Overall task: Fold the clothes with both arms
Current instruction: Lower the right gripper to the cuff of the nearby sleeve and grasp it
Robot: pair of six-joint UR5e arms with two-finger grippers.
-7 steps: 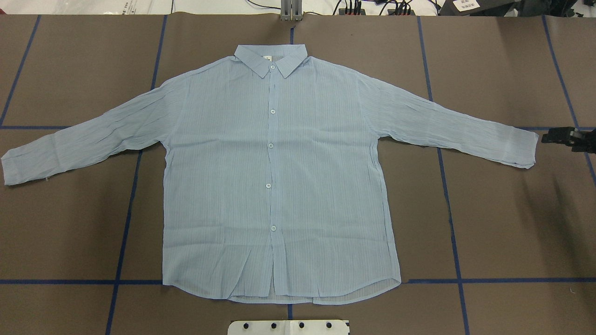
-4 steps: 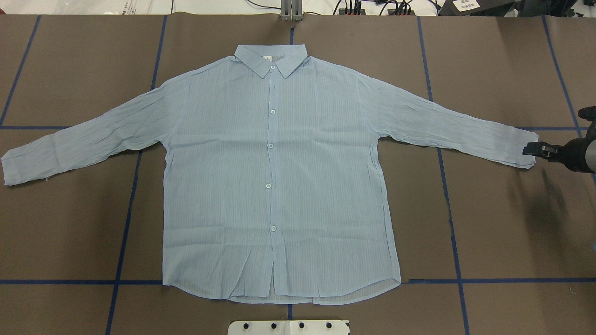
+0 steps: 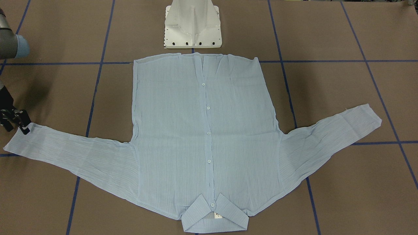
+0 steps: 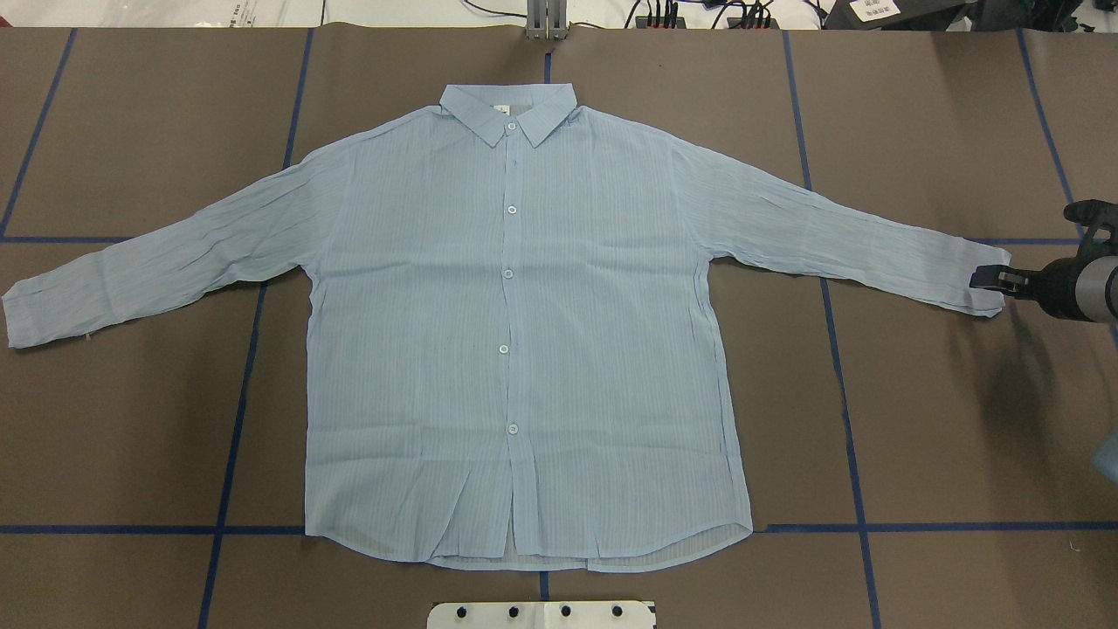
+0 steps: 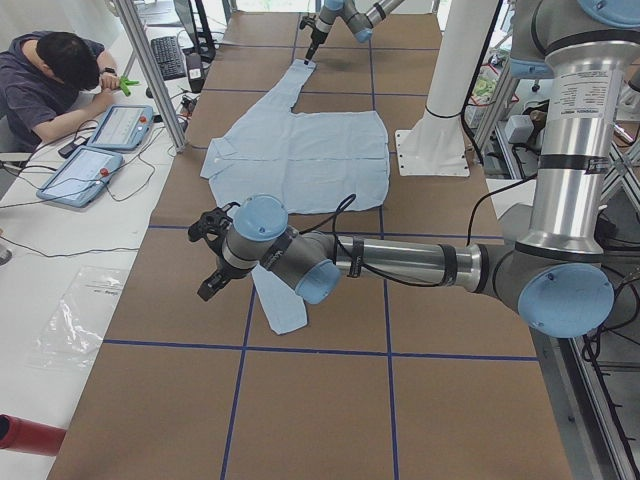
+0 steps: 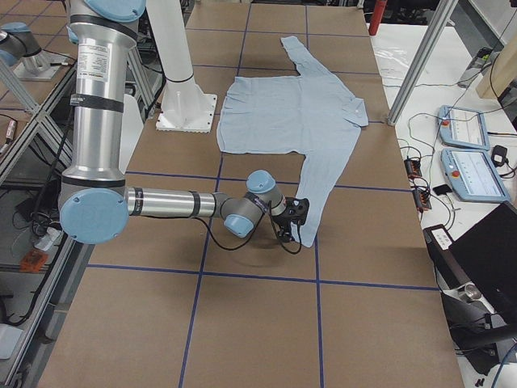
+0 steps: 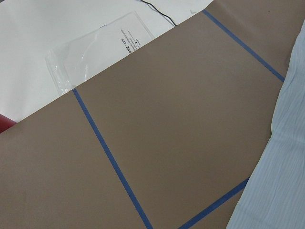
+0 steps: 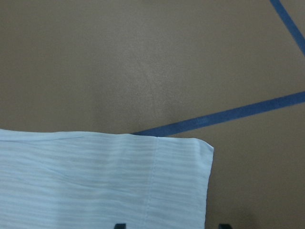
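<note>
Logging layout: shirt (image 4: 524,349) lies flat, front up and buttoned, on the brown table (image 4: 961,419). Both sleeves are spread out to the sides. The hem is nearest the white pedestal base (image 3: 192,26) and the collar (image 4: 507,109) is at the far side. Blue tape lines (image 4: 843,393) grid the table.

Right side: right gripper (image 4: 983,279) sits low at the end of the sleeve on the robot's right, at the right cuff (image 8: 181,186). The wrist view shows two black fingertips (image 8: 119,226) set well apart at the bottom edge, with the cuff corner lying between them. Jaws are spread and the cloth is not pinched.

Left side: left gripper (image 5: 212,255) shows only from the table-end camera, above bare table just beside the left cuff (image 5: 285,315). Its fingers are apart. Its wrist camera shows table, tape and an edge of sleeve.

Writing:
- Small white tag (image 3: 217,214) inside the collar has marks too small to read.
- Clear plastic bag (image 7: 95,47) on the white floor beside the table has a few short printed lines, turned and not legible.
- White label (image 4: 873,9) on dark equipment beyond the table has print that is unreadable.
</note>
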